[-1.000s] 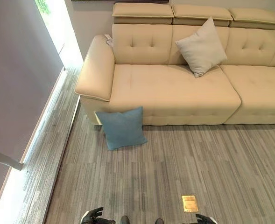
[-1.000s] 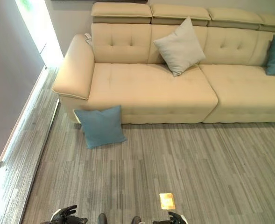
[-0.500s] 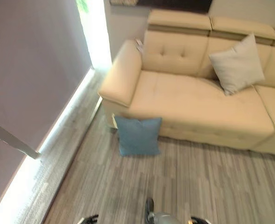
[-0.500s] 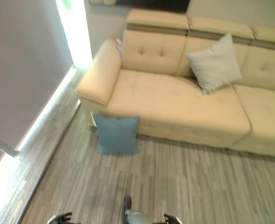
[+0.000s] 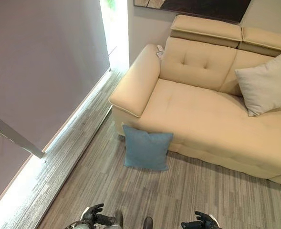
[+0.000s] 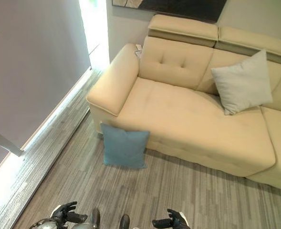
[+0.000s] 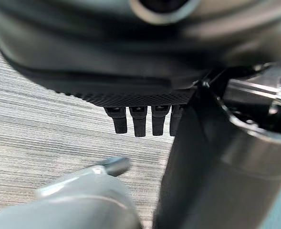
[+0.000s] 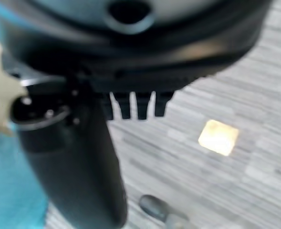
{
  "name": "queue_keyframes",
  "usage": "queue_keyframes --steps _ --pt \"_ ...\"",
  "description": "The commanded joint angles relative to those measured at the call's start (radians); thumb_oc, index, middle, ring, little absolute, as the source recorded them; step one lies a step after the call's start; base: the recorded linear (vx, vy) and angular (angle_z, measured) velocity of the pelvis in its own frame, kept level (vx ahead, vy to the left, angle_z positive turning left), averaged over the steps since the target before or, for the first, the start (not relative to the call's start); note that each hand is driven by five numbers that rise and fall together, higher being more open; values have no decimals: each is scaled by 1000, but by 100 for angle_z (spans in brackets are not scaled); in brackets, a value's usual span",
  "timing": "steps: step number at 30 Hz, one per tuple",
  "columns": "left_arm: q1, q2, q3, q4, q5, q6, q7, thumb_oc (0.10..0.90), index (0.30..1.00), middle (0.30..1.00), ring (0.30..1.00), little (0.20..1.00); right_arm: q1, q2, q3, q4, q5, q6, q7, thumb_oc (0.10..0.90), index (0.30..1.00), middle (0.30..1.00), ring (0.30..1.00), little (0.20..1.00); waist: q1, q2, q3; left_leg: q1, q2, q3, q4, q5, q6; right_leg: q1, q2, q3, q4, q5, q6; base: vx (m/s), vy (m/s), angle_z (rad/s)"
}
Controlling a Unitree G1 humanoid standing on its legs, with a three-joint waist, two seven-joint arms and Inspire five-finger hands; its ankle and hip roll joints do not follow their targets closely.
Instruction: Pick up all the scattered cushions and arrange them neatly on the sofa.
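A blue cushion [image 5: 146, 148] stands on the floor, leaning against the front of the cream sofa [image 5: 212, 124] near its left armrest. A pale grey cushion [image 5: 267, 84] rests upright against the sofa's backrest. My left hand [image 5: 93, 213] hangs low at the bottom edge of the left eye view, well short of the blue cushion, its fingers relaxed and holding nothing. My right hand [image 5: 200, 221] hangs at the bottom right, also relaxed and holding nothing. In each wrist view the straight fingers [image 7: 138, 121] [image 8: 130, 105] hang over bare floor.
A grey wall [image 5: 40, 71] runs along the left, with a bright window strip [image 5: 114, 24] at the far end. A dark framed picture [image 5: 197, 7] hangs above the sofa. Striped grey floor [image 5: 202, 191] lies between me and the sofa; a small gold floor plate [image 8: 218, 137] lies nearby.
The camera has swung left: the sofa and both cushions sit further right in view and more wall shows. The cushions have not moved. Both hands stay low.
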Motion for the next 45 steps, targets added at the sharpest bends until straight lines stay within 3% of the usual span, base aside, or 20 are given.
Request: queue_keyframes --steps 1,3,6,7,8,9,11,13,16,17,20,24,28,30,32,35,38,41,42,45 --pt "34 2 -7 30 22 -5 -6 800 900 900 900 900 20 -17 -4 18 -7 -12 -21 800 900 900 900 900 19 -13 -34 23 -49 10 14 -5 63 36 -14 129 16 -43 130 258 134 -35" --pt "40 3 -2 35 27 -4 -7 800 900 900 900 900 22 -16 -4 21 -12 -12 -20 800 900 900 900 900 23 -18 -40 27 -51 12 22 -14 68 47 -23 136 20 -52 136 246 146 -45" --pt "39 12 -2 29 31 -3 -12 800 900 900 900 900 22 -9 8 12 -31 -10 -5 800 900 900 900 900 42 -22 -46 45 -55 26 47 -55 97 36 -72 142 137 -75 157 206 186 -42" --pt "36 15 -6 27 32 -2 -13 800 900 900 900 900 16 -8 9 6 -30 -9 -2 800 900 900 900 900 42 -21 -43 56 -60 27 51 -65 107 15 -82 143 199 -66 165 167 239 -24" --pt "25 26 -15 21 36 -1 -10 800 900 900 900 900 3 -8 14 -12 -32 -8 1 800 900 900 900 900 31 -13 -23 89 -68 22 54 -83 133 -57 -97 151 350 -14 179 121 177 -11" --pt "25 25 -15 21 36 -1 -10 800 900 900 900 900 3 -8 14 -12 -32 -7 1 800 900 900 900 900 32 -13 -24 87 -69 23 55 -83 133 -60 -98 152 354 -16 180 93 168 -23" --pt "15 34 -26 15 35 -2 -4 800 900 900 900 900 -15 -6 24 -35 -31 -12 -2 800 900 900 900 900 15 4 2 104 -59 23 60 -91 150 -135 -106 145 495 29 179 49 122 -22" --pt "15 38 -29 11 32 -5 -4 800 900 900 900 900 -13 -5 26 -52 -34 -19 -4 800 900 900 900 900 10 19 6 131 -57 25 55 -102 154 -167 -125 108 543 21 169 160 123 -8" --pt "19 39 -26 10 33 -6 -7 800 900 900 900 900 -13 -10 32 -47 -48 -15 -6 800 900 900 900 900 5 27 -2 186 -63 13 20 -114 146 -174 -124 50 429 -23 149 285 14 -15" --pt "20 37 -25 16 39 -6 -10 800 900 900 900 900 -17 -12 32 -43 -57 -11 -6 800 900 900 900 900 3 20 -8 210 -73 13 -1 -120 140 -193 -119 26 329 -6 157 155 -29 -14" --pt "18 36 -24 20 39 -7 -8 800 900 900 900 900 -21 -16 31 -38 -65 -4 -5 800 900 900 900 900 -11 10 -3 250 -87 -4 -31 -124 133 -221 -94 25 207 50 174 241 -52 -20" --pt "12 38 -26 22 52 -13 -10 800 900 900 900 900 -14 -20 24 -32 -68 -2 -4 800 900 900 900 900 -23 7 2 285 -93 -20 -54 -132 126 -224 -82 27 155 73 182 194 -70 2" --pt "19 22 -27 26 67 -12 -15 800 900 900 900 900 16 -18 13 -17 -61 -2 -1 800 900 900 900 900 -32 3 -20 308 -76 -15 -26 -172 104 -174 -77 32 139 65 157 240 -124 12" --pt "16 15 -34 25 65 -15 -16 800 900 900 900 900 20 -21 9 -16 -53 -6 1 800 900 900 900 900 -37 1 -20 283 -60 8 46 -171 76 -143 -76 28 123 53 145 145 -133 15" --pt "2 8 -42 9 51 -15 -14 800 900 900 900 900 14 -30 8 -22 -35 -12 -3 800 900 900 900 900 -33 -18 6 168 -41 32 274 -125 47 -107 -73 35 108 34 115 90 -179 25" --pt "0 3 -44 5 43 -14 -13 800 900 900 900 900 12 -34 10 -20 -29 -8 -2 800 900 900 900 900 -28 -22 10 130 -31 38 301 -131 56 -88 -71 42 102 14 104 85 -64 11" --pt "4 -2 -53 7 48 -12 -13 800 900 900 900 900 13 -42 16 -16 -32 -10 -5 800 900 900 900 900 -18 -28 7 95 -29 42 232 -153 69 -62 -74 47 92 -8 110 158 -1 1" --pt "6 -2 -53 6 54 -9 -14 800 900 900 900 900 14 -45 17 -12 -32 -10 -8 800 900 900 900 900 -9 -21 4 66 -14 58 140 -93 60 -29 -62 46 81 -29 113 189 56 7" --pt "12 -3 -52 9 52 -8 -12 800 900 900 900 900 15 -43 19 -10 -30 -9 -11 800 900 900 900 900 2 -16 5 32 -10 57 105 -43 50 -3 -51 57 74 -44 112 157 66 14" --pt "21 -1 -44 15 46 -7 -10 800 900 900 900 900 18 -40 20 -5 -34 -9 -10 800 900 900 900 900 22 -8 4 15 -16 38 60 -15 49 29 -39 84 75 -61 114 175 110 0"
